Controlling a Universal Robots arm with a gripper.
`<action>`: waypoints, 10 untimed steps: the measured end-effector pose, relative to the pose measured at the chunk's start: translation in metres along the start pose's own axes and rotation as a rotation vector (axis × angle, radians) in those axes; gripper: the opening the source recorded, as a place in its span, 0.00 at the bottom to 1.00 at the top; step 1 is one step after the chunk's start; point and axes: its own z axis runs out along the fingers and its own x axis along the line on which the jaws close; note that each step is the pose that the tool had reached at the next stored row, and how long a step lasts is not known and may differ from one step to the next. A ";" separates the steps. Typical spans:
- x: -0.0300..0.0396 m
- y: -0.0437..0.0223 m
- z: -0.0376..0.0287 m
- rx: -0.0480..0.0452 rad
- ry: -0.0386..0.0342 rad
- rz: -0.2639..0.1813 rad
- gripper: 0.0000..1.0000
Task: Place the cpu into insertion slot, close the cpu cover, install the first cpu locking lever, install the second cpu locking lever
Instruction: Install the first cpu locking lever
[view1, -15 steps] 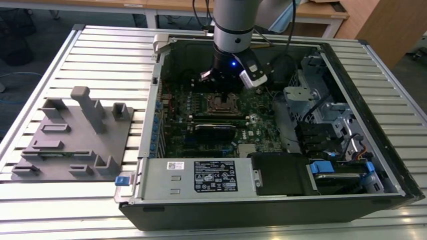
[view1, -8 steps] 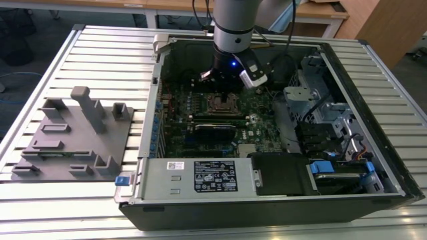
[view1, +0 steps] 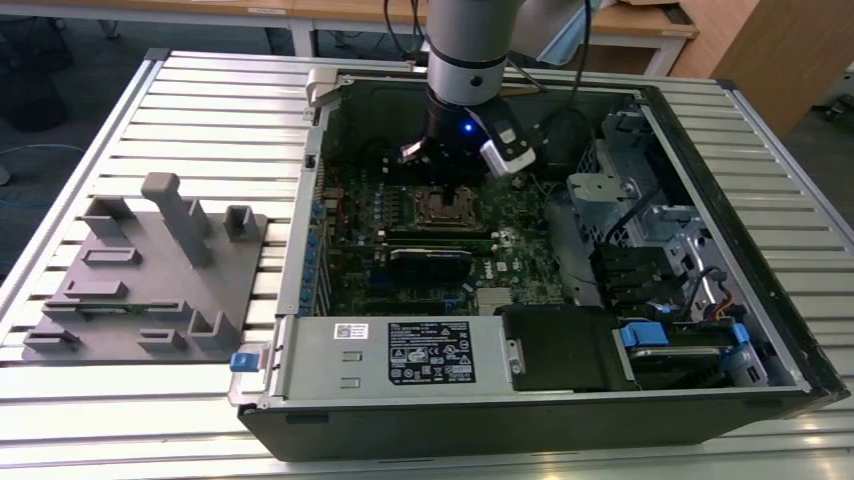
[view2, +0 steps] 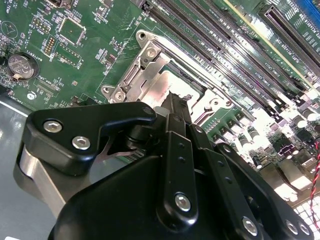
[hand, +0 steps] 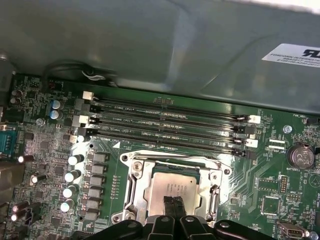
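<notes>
- first wrist view: gripper (hand: 174, 209) tips pinched together, touching the cpu (hand: 172, 191) sitting in the insertion slot (hand: 134, 186)
- exterior view: grey power supply (view1: 387, 352) with a white label, unreadable

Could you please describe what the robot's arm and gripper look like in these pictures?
The arm is a grey cylinder with a black wrist section showing a small blue light. The gripper is black, with jointed linkage bars fastened by silver screws, narrowing to slim dark fingertips.

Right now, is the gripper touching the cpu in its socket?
Cannot tell. In the first wrist view the gripper tips overlap the cpu, seated under its cover, but no gap or contact line shows plainly.
</notes>
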 end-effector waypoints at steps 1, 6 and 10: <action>0.0000 0.0000 0.0000 -0.0002 0.0002 -0.008 0.10; 0.0000 0.0000 0.0000 -0.0002 0.0003 -0.011 0.10; 0.0000 0.0000 -0.0001 -0.0020 0.0029 -0.095 0.10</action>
